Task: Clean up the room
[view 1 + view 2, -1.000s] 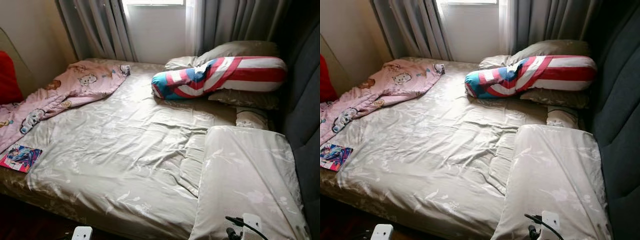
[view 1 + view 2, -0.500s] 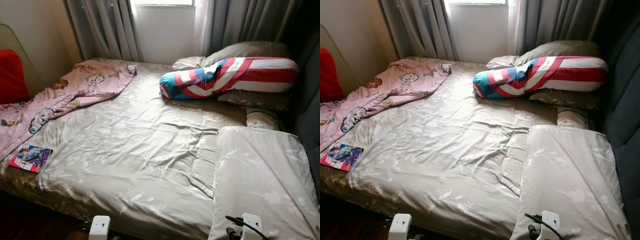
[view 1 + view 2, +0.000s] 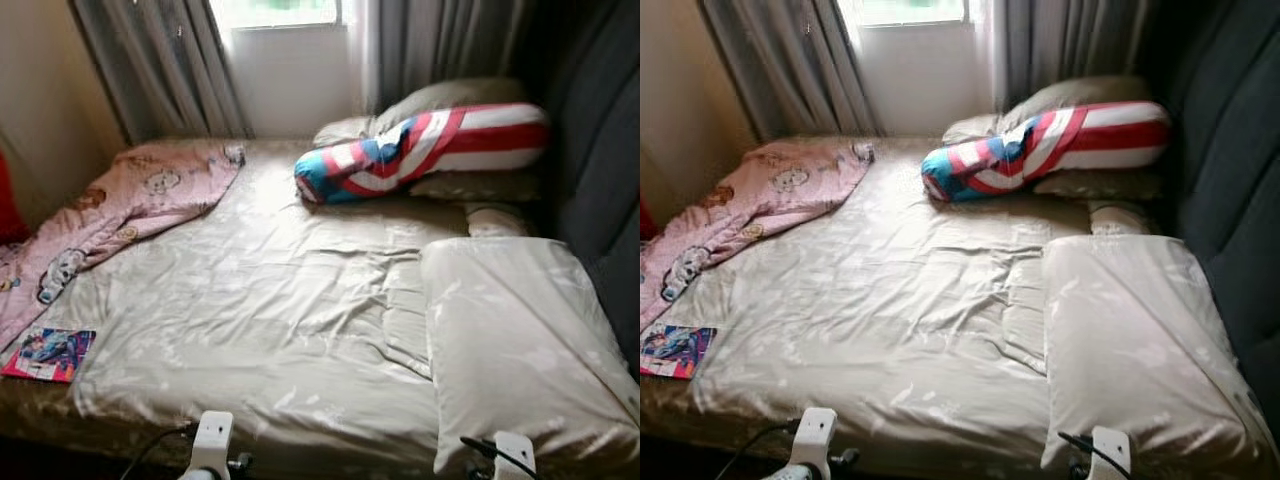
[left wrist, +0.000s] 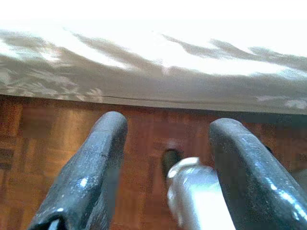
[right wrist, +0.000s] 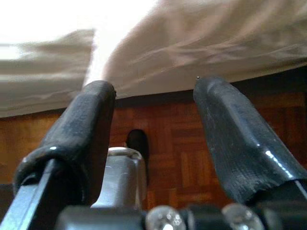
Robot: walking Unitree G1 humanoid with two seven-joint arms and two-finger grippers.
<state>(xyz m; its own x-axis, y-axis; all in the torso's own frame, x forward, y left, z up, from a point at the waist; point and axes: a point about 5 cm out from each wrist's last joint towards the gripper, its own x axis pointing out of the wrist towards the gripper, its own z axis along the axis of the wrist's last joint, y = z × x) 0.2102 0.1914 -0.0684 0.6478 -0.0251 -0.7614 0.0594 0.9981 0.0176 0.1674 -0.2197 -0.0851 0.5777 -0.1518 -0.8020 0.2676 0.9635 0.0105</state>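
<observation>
Where bed (image 3: 280, 300) meets parquet floor (image 4: 144, 139) — left gripper (image 4: 165, 158), right gripper (image 5: 153, 139), fingers apart

A bed (image 3: 260, 300) under a rumpled beige sheet is spreading across the middle of the frame. A pink cartoon-print blanket (image 3: 110, 205) is trailing along its upper left, and a colourful book (image 3: 48, 354) is lying at the lower left edge. A red, white and blue bolster (image 3: 420, 150) is resting on beige pillows (image 3: 450, 100) at the upper right, while a large beige pillow (image 3: 515, 345) is lying at the lower right.

A beige bed (image 3: 270, 300) carries a pink blanket (image 3: 110, 215) at ten o'clock. A striped bolster (image 3: 420, 150) lies at one o'clock, a comic book (image 3: 48, 354) at eight.
</observation>
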